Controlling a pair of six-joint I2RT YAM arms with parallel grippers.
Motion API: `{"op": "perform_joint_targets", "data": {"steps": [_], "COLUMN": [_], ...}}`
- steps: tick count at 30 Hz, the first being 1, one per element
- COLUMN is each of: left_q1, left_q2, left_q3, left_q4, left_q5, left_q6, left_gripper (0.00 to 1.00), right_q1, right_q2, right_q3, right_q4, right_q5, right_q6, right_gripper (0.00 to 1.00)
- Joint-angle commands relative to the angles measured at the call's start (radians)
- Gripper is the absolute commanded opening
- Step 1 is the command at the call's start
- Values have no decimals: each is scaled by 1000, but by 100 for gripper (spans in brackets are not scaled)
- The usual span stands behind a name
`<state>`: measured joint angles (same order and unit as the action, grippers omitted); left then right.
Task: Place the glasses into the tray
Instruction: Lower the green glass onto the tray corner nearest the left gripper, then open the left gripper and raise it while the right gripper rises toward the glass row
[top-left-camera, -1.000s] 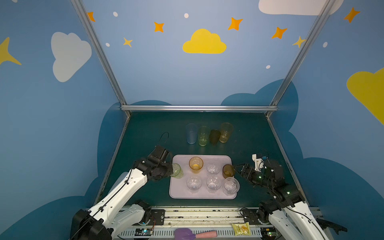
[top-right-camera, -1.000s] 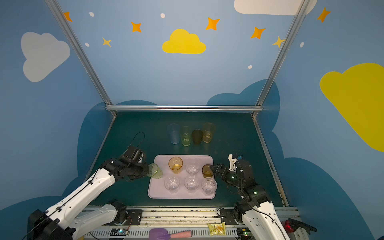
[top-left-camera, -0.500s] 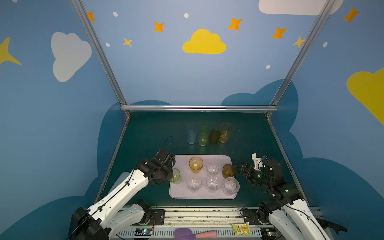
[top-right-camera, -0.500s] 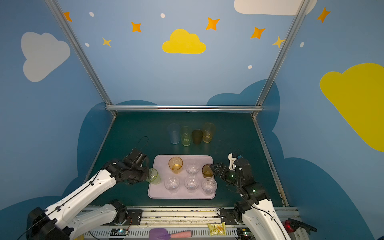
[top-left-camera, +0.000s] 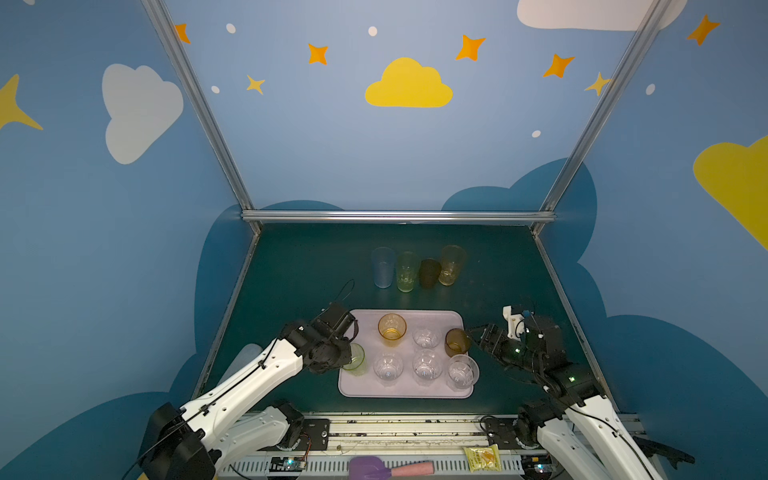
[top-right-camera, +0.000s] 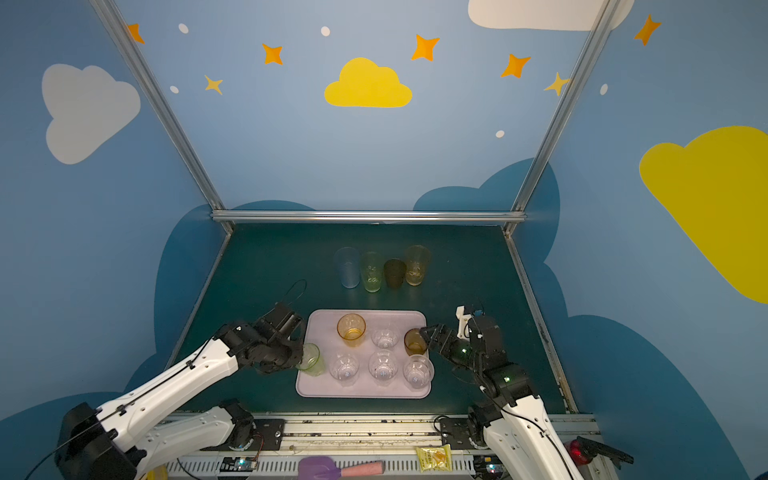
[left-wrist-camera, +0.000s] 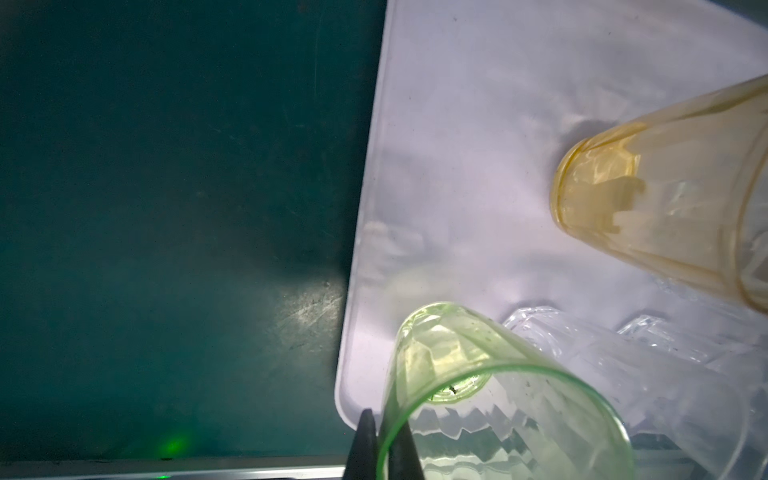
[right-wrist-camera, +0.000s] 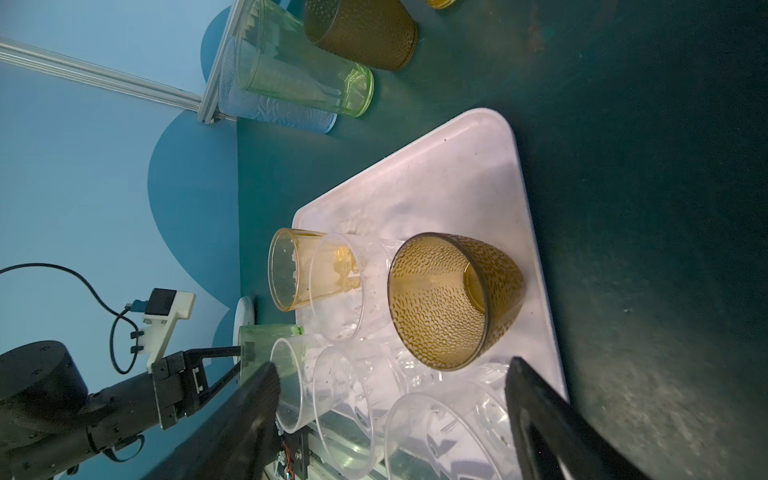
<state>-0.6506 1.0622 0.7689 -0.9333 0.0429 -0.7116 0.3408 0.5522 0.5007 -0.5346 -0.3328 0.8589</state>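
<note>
**Green glass at the tray corner**

My left pincer is closed on the rim of the short green glass. This glass is at the lower left corner of the pink tray in both top views; I cannot tell if it rests there. My right pincer is wide open and empty, just beside the brown tumbler at the tray's right edge. One amber glass and four clear glasses stand on the tray. Above it in the frame, four more glasses stand in a row on the counter.

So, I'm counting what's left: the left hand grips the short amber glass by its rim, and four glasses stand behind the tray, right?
No: the left hand grips the short green glass by its rim, as the left wrist view shows. Four glasses stand behind the tray.
</note>
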Motion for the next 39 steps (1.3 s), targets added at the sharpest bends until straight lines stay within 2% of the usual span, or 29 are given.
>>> {"op": "perform_joint_targets", "data": {"steps": [1,12,17,20,21,22,23,28,33,39], "left_q1": [-12,-38,-46,-44,-44,-44,-44,-43,-40,-27], "left_q2": [17,37,39,45,44,43,42,14,-3,-37], "left_q3": [-13,-23,-36,-39,-37,-33,-29,-1,57,78], "left_q4": [8,9,25,38,42,45,45,37,-39,-9], "left_q5": [-12,-23,-21,-19,-17,-17,-18,-56,-191,-220], "left_q6": [-17,-20,-23,-25,-26,-28,-32,-19,-2,32], "left_gripper": [4,5,18,21,23,33,38,47,65,87], "right_q1": [-5,-8,-9,-10,-10,-10,-11,-11,-12,-16], "right_q2": [-1,-1,-1,-5,-6,-7,-9,-24,-27,8], "right_q3": [6,-2,-5,-5,-5,-5,-4,3,14,42], "right_q4": [16,15,15,16,15,12,8,-11,-14,-13], "right_q5": [14,17,17,15,14,12,12,15,17,15], "right_q6": [-9,-3,0,2,2,2,3,3,7,0], "right_gripper": [84,84,84,84,84,84,84,84,84,84]}}
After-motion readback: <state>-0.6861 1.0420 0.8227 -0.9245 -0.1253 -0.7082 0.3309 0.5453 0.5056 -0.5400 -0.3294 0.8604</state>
